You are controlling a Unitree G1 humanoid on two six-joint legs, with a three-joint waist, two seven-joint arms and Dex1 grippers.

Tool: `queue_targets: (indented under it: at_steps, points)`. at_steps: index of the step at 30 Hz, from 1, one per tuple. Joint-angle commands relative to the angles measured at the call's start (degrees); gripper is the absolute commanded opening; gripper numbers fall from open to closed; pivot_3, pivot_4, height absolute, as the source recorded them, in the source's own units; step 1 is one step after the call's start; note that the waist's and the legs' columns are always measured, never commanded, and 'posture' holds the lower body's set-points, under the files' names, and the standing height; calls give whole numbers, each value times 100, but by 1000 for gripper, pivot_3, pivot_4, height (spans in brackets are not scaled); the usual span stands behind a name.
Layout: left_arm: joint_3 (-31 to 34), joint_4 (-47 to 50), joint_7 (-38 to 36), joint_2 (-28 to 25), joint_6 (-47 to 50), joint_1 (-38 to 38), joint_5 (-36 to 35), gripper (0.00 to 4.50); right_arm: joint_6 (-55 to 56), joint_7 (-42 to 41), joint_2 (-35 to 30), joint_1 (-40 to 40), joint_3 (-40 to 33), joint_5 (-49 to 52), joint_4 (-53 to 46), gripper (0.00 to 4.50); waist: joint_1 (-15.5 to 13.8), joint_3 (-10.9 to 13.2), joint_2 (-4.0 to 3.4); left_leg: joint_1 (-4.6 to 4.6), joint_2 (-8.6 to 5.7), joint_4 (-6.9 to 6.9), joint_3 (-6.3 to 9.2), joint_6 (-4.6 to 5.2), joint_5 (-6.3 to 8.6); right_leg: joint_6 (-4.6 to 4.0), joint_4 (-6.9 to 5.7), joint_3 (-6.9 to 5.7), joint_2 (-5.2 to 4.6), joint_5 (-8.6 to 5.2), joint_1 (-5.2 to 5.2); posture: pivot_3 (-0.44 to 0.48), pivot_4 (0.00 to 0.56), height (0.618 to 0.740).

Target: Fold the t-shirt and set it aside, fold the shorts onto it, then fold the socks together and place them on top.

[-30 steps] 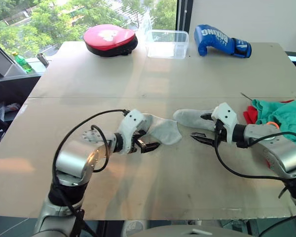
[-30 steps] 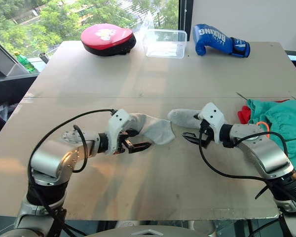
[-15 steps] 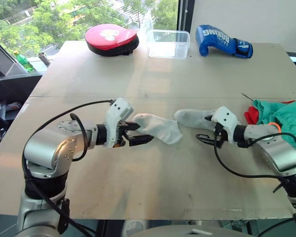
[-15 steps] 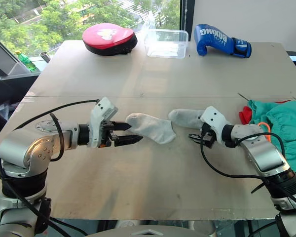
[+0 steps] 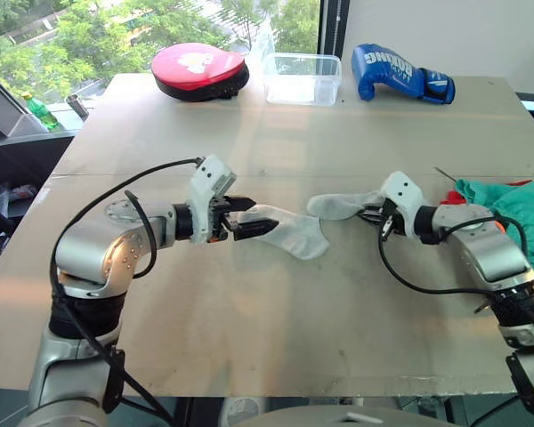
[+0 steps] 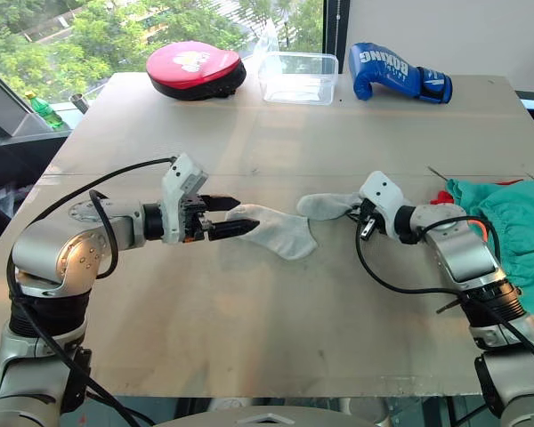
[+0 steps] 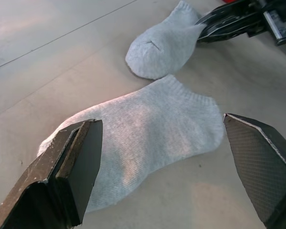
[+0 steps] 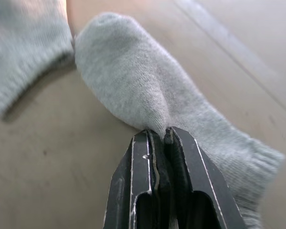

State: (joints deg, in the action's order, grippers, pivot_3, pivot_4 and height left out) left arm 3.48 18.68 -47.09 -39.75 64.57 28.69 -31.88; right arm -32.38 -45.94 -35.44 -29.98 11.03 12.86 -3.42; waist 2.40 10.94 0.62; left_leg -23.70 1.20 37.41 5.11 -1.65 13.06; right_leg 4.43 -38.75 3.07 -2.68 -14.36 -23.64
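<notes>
Near the middle of the head views, on the tan table (image 5: 276, 356), lie the two grey socks. One sock (image 5: 289, 231) lies flat just left of centre, its cuff end toward the lower right; the other sock (image 5: 341, 205) sits just to its right, the two close together at their near ends. The left gripper (image 7: 157, 157) stands wide, its black fingers (image 7: 78, 162) in the air above the flat sock at its left end, not around the fabric. The right gripper (image 8: 164, 138) is clamped on a pinch of the second sock, the cloth drawn up into a small peak between the closed tips. At the right edge of the frame, well apart from the socks, the teal shorts (image 5: 516, 209) lie bunched with an orange drawstring (image 5: 491, 225) showing, and a bit of the red t-shirt (image 5: 451, 205) peeks out at their left side. Along the table's upper edge sit a red focus pad (image 5: 199, 71), a clear plastic container (image 5: 303, 78) and a blue boxing glove (image 5: 399, 74).
</notes>
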Motion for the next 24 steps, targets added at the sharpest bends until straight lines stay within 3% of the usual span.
queue_targets:
  at_steps: [1, 7, 13, 17, 20, 23, 24]
  points:
    - [136, -131, -217, -221, -408, 73, -59, 4343, -685, 69, 203, -306, -239, 448, -822, 24, 16, 1, -1, 0, 0, 0, 0, 0, 0, 0, -1, 1, 0, 0, 0, 0, 150, 731]
    - [247, -857, -773, -892, -1189, 125, 121, 4343, -2374, 777, 1121, -798, -66, 1002, -1736, 24, 13, 1, -2, 2, 2, -5, 3, 0, 0, -1, -5, -2, 3, 0, -6, 0, 150, 731]
    - [308, -944, -962, -1116, -1485, 84, 60, 4343, -3015, 1784, 2054, -1143, -87, 822, -1539, 24, -19, 1, -1, -5, -1, -4, 2, 0, 0, -1, -1, -3, -1, 0, -7, 0, 150, 731]
    - [367, -780, -963, -1122, -1522, -24, -19, 4343, -3181, 2034, 2229, -979, 152, 760, -1663, 24, -3, 1, -1, -5, -1, -5, 2, 0, 0, -1, -2, -3, -1, 0, -9, 0, 150, 731]
    - [299, -678, -949, -1118, -1565, -118, 12, 4343, -3352, 1852, 1834, -636, 870, 718, -1968, 24, 2, 1, -1, -4, 0, -11, 2, 0, 0, -1, -1, -3, -1, 0, -11, 0, 150, 731]
    - [194, -638, -892, -1067, -1645, -176, 94, 4343, -3317, 1791, 1665, -407, 1094, 758, -2161, 24, 8, 2, -2, -6, 0, -12, 1, 0, 0, -1, -1, -2, -1, -1, -15, 0, 150, 731]
    - [117, -639, -891, -1078, -1704, -209, 166, 4343, -3285, 1742, 1628, -383, 1114, 794, -2212, 350, 9, 2, -2, -6, 0, -11, 1, 0, 0, -1, -3, -2, -1, -1, -15, 0, 150, 731]
